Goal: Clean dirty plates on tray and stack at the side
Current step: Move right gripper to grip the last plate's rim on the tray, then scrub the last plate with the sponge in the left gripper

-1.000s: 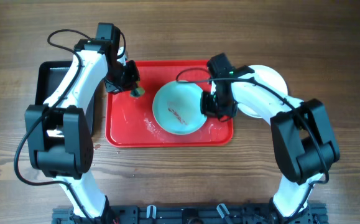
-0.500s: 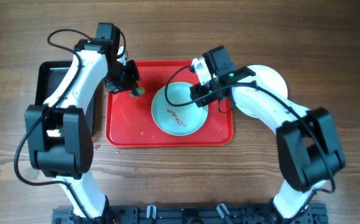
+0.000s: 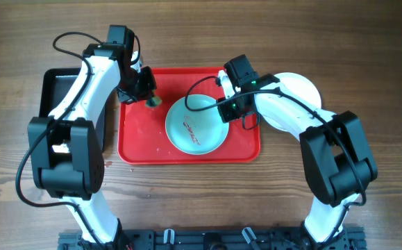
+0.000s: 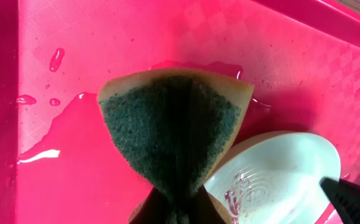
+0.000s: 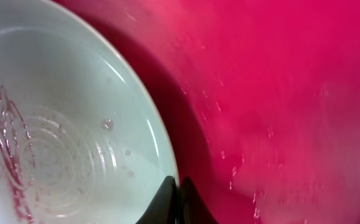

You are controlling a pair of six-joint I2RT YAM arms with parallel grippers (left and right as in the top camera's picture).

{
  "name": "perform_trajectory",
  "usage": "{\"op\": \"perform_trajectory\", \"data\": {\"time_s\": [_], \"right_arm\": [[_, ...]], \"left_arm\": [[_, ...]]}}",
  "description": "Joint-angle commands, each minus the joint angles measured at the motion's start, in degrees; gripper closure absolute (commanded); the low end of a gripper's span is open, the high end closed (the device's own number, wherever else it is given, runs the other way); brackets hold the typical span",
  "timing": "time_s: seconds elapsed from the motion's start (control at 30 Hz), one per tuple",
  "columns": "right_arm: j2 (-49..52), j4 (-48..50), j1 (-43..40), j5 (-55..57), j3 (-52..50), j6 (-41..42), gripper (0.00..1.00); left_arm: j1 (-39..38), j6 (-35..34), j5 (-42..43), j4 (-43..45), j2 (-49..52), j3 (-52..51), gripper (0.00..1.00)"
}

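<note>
A pale mint plate (image 3: 194, 124) with dark-red smears in its centre lies flat on the red tray (image 3: 139, 139). My right gripper (image 3: 226, 111) is shut on the plate's right rim; in the right wrist view the fingers (image 5: 178, 190) pinch the rim of the plate (image 5: 61, 124). My left gripper (image 3: 147, 99) is shut on a green-faced sponge (image 4: 173, 124) above the tray's upper left part (image 4: 105, 50), left of the plate (image 4: 279, 174). More pale plate (image 3: 303, 89) lies on the table right of the tray, partly hidden by the right arm.
A black tray (image 3: 53, 90) stands left of the red tray. Water drops and a wet patch (image 4: 55, 137) lie on the red tray's surface. The wooden table (image 3: 367, 55) surrounds both trays.
My right gripper has moved toward the tray's far side, and the plate now sits a little further left. The left arm has not moved.
</note>
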Motion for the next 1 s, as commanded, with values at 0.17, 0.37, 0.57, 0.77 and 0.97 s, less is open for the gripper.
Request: {"op": "perform_trajectory", "data": {"time_s": [0.17,0.37,0.57,0.77,0.97], "right_arm": [[1.09,4.09,1.97,-3.17,0.35,35.08,0.95],[3.28,7.67,2.29,-1.33,0.24,32.35,0.91],[5.88,10.05,2.34,-6.1,0.09,27.17,0.96],[5.9,10.21,2.34,-6.78,0.09,25.42,0.96],[5.9,10.45,2.34,-7.19,0.09,24.96,0.96]], "left_arm": [[0.04,-0.55,-0.55,0.15,-1.01,-0.26,0.96],[-0.13,-0.55,-0.52,-0.07,-1.01,-0.26,0.96],[-0.87,-0.52,-0.55,-0.02,-0.9,-0.26,0.96],[-3.41,7.56,-0.98,0.2,2.12,-0.28,0.96],[-6.25,17.2,-3.39,0.04,6.71,-0.37,0.96]]}}
